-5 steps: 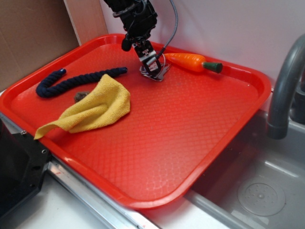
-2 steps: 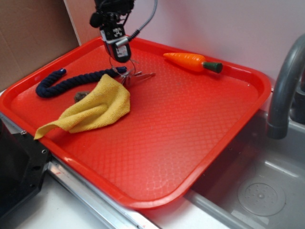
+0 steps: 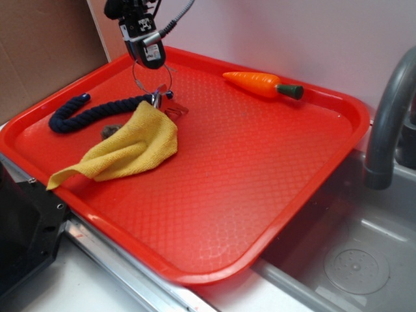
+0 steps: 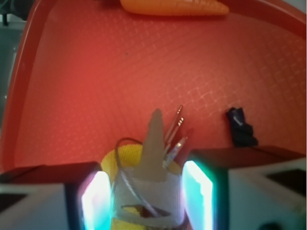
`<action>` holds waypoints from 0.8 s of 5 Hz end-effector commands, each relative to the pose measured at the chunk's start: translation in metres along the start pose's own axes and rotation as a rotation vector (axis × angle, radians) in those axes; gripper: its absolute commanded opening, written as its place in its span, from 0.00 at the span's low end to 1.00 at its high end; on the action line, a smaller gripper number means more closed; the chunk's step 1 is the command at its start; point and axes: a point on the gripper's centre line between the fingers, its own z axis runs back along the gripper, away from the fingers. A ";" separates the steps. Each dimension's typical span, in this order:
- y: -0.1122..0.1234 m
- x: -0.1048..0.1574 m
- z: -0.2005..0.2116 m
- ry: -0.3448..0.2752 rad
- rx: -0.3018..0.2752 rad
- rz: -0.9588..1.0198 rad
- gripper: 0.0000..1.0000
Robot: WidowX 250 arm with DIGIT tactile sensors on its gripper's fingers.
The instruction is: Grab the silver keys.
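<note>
The silver keys [image 3: 158, 100] hang from a thin wire ring [image 3: 151, 78] over the back left of the red tray [image 3: 260, 195]. Their lower tips reach the top edge of the yellow cloth [image 3: 130, 146]. My gripper [image 3: 149, 62] is above them, shut on the top of the ring. In the wrist view the keys [image 4: 156, 143] and wire loop sit between the glowing pads [image 4: 96, 201] of my gripper [image 4: 148, 194], with the cloth [image 4: 125, 155] just beneath.
A toy carrot [image 3: 260, 84] lies at the tray's back right. A dark blue rope [image 3: 97, 112] runs along the left, beside the cloth and a small brown object [image 3: 110, 130]. A grey faucet [image 3: 387, 123] and sink [image 3: 351, 260] stand to the right, cardboard [image 3: 39, 52] at the far left.
My gripper has travelled left and upward from beside the carrot, carrying the keys off the tray floor; they now dangle over the rope end and cloth edge.
</note>
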 end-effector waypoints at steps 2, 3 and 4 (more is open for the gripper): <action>-0.030 0.017 0.100 -0.125 0.010 0.102 0.00; -0.038 0.017 0.124 -0.141 0.032 0.137 0.00; -0.042 0.018 0.135 -0.150 0.061 0.105 0.00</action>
